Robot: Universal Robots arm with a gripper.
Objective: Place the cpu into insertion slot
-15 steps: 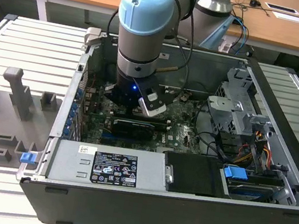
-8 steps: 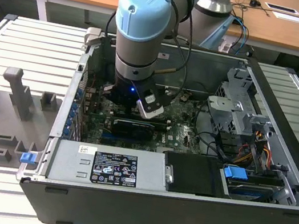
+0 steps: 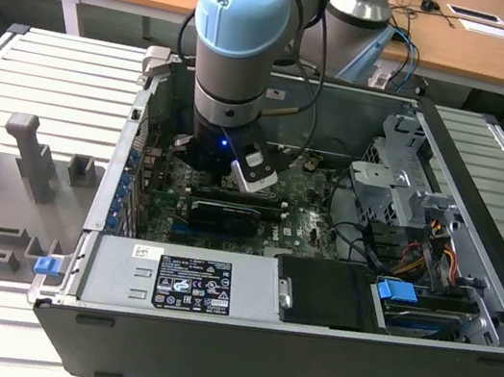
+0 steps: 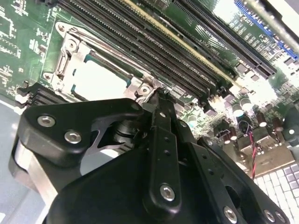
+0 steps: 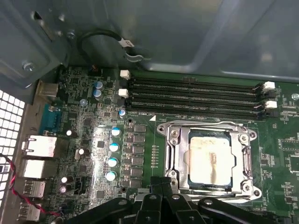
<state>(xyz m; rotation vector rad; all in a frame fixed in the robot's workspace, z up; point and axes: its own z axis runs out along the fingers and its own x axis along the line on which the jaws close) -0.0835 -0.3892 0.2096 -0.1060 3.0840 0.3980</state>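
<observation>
The cpu [image 5: 210, 157] lies flat inside the insertion slot [image 5: 174, 156], its pale metal face showing smears, framed on all sides by the shiny metal bracket; in the second wrist view the same chip [image 4: 96, 80] sits within the socket frame [image 4: 63, 70], just beside the long black memory slots [image 4: 154, 56]. The gripper [image 5: 161, 184] hangs close above the motherboard [image 5: 93, 116] at the edge of the socket right beside a bank of memory slots, and its fingers [image 4: 161, 121] look pressed together with nothing between them, their tips meeting just at the socket's corner. In the exterior view the arm reaches down into the open computer case [image 3: 469, 285], the gripper [image 3: 254, 174] sitting over the board near the case's back wall. Judged from how things lie, the placing itself appears done or nearly so: the chip looks level and square to the frame, with no corner riding up that can be seen. Doing this step well rests on the chip dropping in under its own weight, edges parallel to the socket walls, with no sideways push that might bend the contacts beneath. Any touch from the closed fingertips should stay light and centred on the chip's face, and clear of the bracket's lever [image 5: 205, 125] and of the capacitors [image 5: 113, 147] beside the socket.
</observation>
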